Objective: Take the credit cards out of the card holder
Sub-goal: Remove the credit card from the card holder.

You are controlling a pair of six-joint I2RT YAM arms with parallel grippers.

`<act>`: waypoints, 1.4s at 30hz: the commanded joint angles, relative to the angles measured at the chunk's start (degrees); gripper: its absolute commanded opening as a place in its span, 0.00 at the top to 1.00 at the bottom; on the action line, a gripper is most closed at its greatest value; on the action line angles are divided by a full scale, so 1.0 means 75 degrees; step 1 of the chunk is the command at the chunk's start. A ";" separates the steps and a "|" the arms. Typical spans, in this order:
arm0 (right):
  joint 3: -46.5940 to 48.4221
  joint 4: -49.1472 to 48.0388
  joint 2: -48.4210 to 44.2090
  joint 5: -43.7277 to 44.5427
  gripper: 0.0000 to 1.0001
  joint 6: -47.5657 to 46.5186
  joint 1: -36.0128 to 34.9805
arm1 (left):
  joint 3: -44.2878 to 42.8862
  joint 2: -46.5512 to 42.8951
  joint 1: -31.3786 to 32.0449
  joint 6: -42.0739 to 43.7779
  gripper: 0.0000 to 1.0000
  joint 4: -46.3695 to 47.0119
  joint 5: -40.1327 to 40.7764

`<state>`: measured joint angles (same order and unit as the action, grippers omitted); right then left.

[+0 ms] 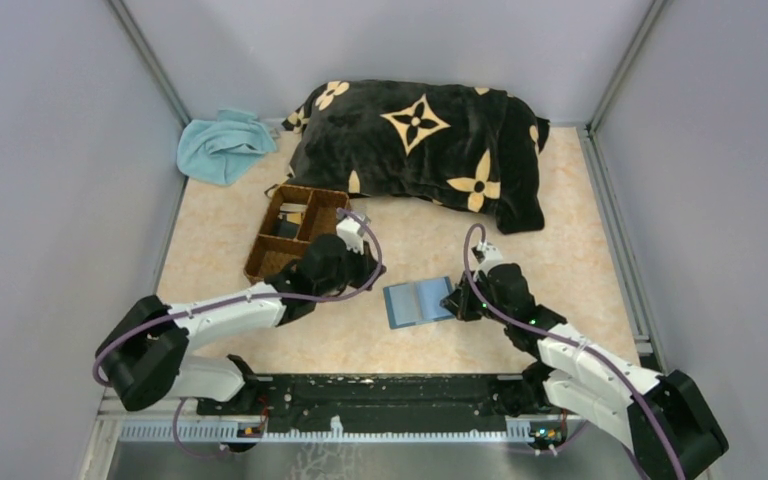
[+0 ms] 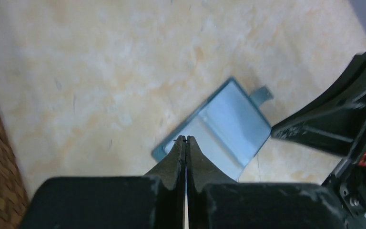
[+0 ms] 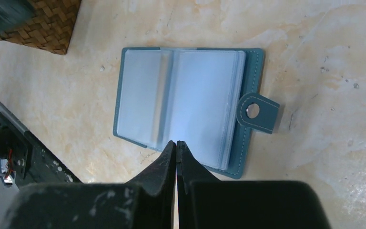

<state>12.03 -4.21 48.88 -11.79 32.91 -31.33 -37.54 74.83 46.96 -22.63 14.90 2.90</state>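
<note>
from above, the wallet (image 1: pixel 418 302) is lying open between both arms, the tray (image 1: pixel 312 190) at its 10 o'clock.
left wrist: the left gripper (image 2: pixel 186 138) is pinching together on nothing, with the wallet at its 1 o'clock.
right wrist: the right gripper (image 3: pixel 176 142) is pinching together, empty, at the wallet's 6 o'clock edge.

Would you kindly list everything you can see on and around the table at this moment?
card holder: one, teal-blue, lying open at the table's centre with its pale sleeves up
woven tray: one, brown, left of centre, with compartments; contents too small to tell
cushion: one, black with tan flowers, along the far edge
cloth: one, light blue, crumpled in the far left corner
table: one, beige marbled
left arm: one, white and black, jaws shut, by the woven tray
right arm: one, white and black, jaws shut, at the card holder's right edge; contact unclear
</note>
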 commanded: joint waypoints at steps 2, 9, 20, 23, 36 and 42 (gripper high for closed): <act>0.0703 -0.0179 0.0083 -0.0219 1.00 -0.0356 -0.0087 | 0.1145 -0.0004 0.0125 -0.1199 1.00 0.0891 -0.0241; 0.2487 0.1235 0.1757 0.2216 0.52 -0.0961 -0.1984 | 0.1964 -0.1418 0.0176 -0.1172 0.79 0.0336 0.0115; 0.5161 0.2405 0.5371 0.3933 0.36 -0.0910 -0.3385 | 0.2577 -0.2801 0.0185 -0.1245 0.75 -0.0979 0.1001; 0.5389 0.2514 0.5660 0.3969 0.36 -0.0928 -0.3446 | 0.2913 -0.3284 0.0183 -0.1321 0.75 -0.1078 0.1131; 0.5684 0.3318 0.6455 0.4858 0.39 -0.0795 -0.3818 | 0.3432 -0.3761 0.0183 -0.1541 0.75 -0.1394 0.1139; 0.5600 0.3341 0.6444 0.4923 0.47 -0.0616 -0.3850 | 0.3431 -0.3623 0.0176 -0.1570 0.76 -0.1261 0.1068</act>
<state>53.74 18.44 96.20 22.92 27.29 -59.81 -12.16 47.42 47.92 -33.82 4.21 10.96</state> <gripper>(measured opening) 0.572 0.245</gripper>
